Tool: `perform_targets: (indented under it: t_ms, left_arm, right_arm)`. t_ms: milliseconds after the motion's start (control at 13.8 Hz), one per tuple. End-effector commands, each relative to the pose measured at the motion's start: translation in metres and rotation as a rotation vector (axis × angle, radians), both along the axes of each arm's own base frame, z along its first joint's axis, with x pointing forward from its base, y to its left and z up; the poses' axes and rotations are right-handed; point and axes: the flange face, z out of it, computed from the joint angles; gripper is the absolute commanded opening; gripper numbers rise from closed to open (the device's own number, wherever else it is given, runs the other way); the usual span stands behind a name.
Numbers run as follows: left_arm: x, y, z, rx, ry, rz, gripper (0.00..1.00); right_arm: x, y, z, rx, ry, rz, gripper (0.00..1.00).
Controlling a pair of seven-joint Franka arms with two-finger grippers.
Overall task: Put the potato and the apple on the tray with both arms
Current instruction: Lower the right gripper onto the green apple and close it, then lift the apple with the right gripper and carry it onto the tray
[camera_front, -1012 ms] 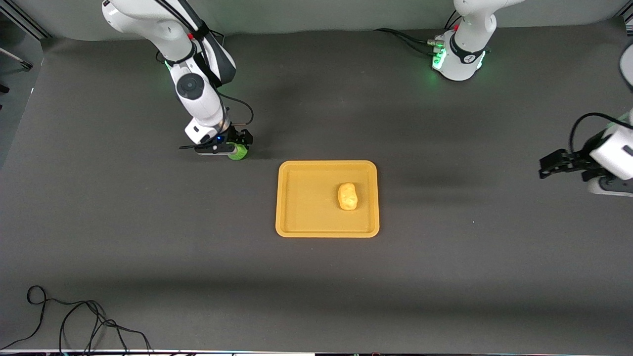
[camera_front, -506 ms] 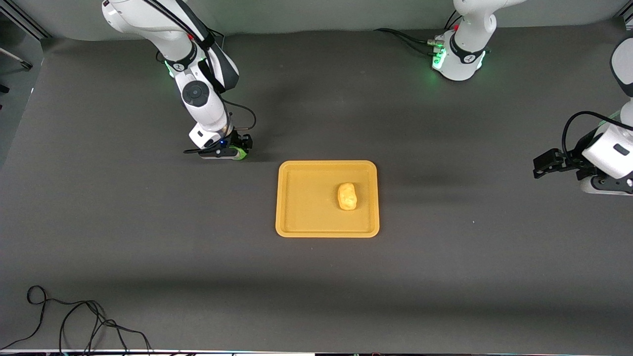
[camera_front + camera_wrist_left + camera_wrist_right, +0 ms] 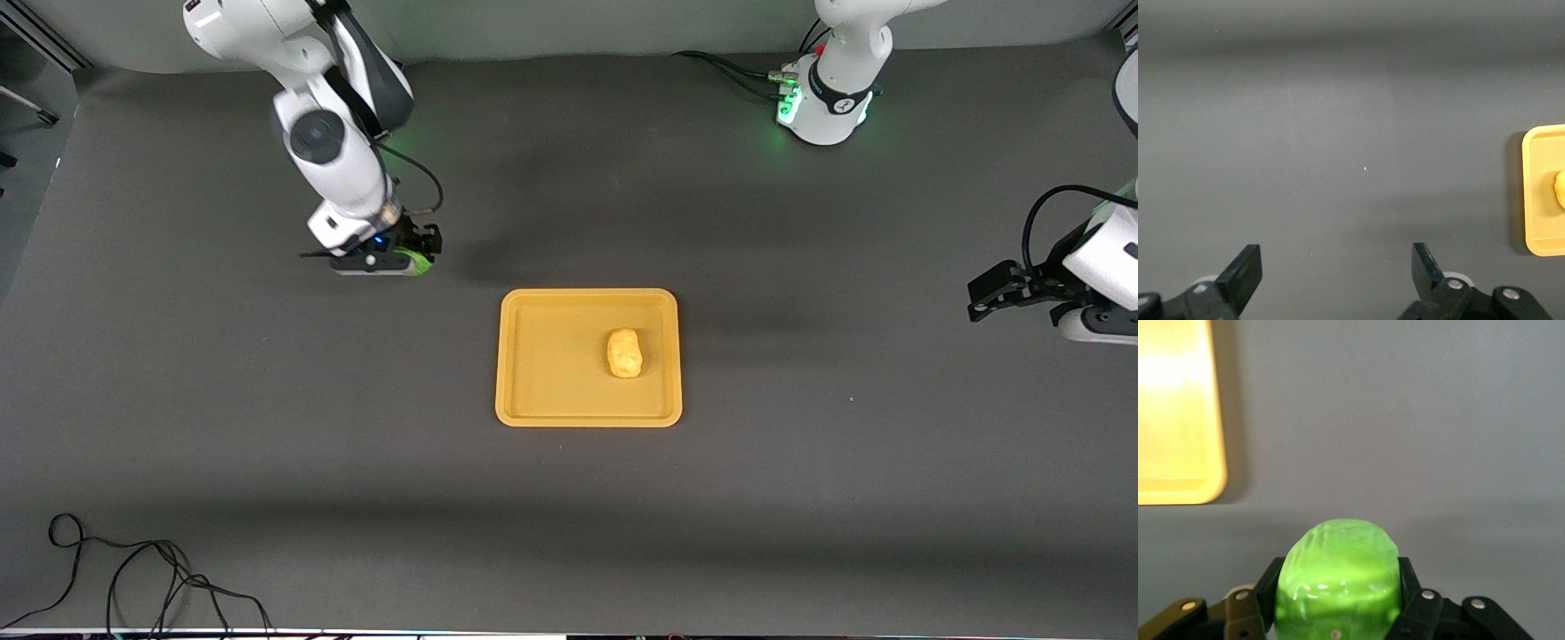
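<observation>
My right gripper (image 3: 418, 259) has the apple (image 3: 416, 260) pinched between its fingers (image 3: 1407, 570), up off the dark surface (image 3: 267, 427), toward the right arm's end and clear of the tray (image 3: 589, 418). In the right wrist view the apple (image 3: 1338, 577) fills the gap between the fingers, green and bumpy, with a corner of the tray (image 3: 1178, 453) showing apart from it. Potato (image 3: 624, 352) lies on the tray, in the half toward the left arm's end, not touching the rim. My left gripper (image 3: 991, 293) waits over bare surface at the left arm's end, well apart from the tray, fingers (image 3: 1245, 270) spread with nothing between them; left wrist view catches the tray edge (image 3: 1538, 193) and a sliver of potato (image 3: 1559, 189). Loose black cable (image 3: 133, 578) lies on the surface at the edge nearest the front camera
</observation>
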Motion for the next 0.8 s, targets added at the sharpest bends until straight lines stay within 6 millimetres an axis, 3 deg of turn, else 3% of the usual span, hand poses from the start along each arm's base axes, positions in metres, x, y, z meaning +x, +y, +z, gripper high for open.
perform_targets:
  t_ms: [0,145,289,506,651,723]
  left_arm:
    - [0.005,0.010,0.008,0.006,0.000,0.012,1.00]
    - [0.005,0.012,0.011,0.006,-0.004,0.014,1.00]
    - [0.006,0.012,0.020,0.007,-0.021,0.019,1.00]
    - [0.004,0.000,0.021,0.006,-0.006,0.010,1.00]
    - [0.004,-0.004,0.018,0.018,0.002,0.008,1.00]
    - [0.004,-0.003,0.019,0.025,0.001,-0.001,1.00]
  right_arm:
    - [0.036,0.016,0.097,0.009,-0.001,-0.001,0.59]
    - [0.064,0.038,0.147,0.002,0.000,0.000,0.59]
    - [0.099,0.073,0.169,0.011,-0.025,0.008,0.59]
    - [0.126,0.165,0.165,0.009,-0.029,0.008,0.59]
    - [0.125,0.234,0.147,0.013,-0.034,0.002,0.59]
    - [0.127,0.256,0.136,0.019,-0.044,-0.005,0.60]
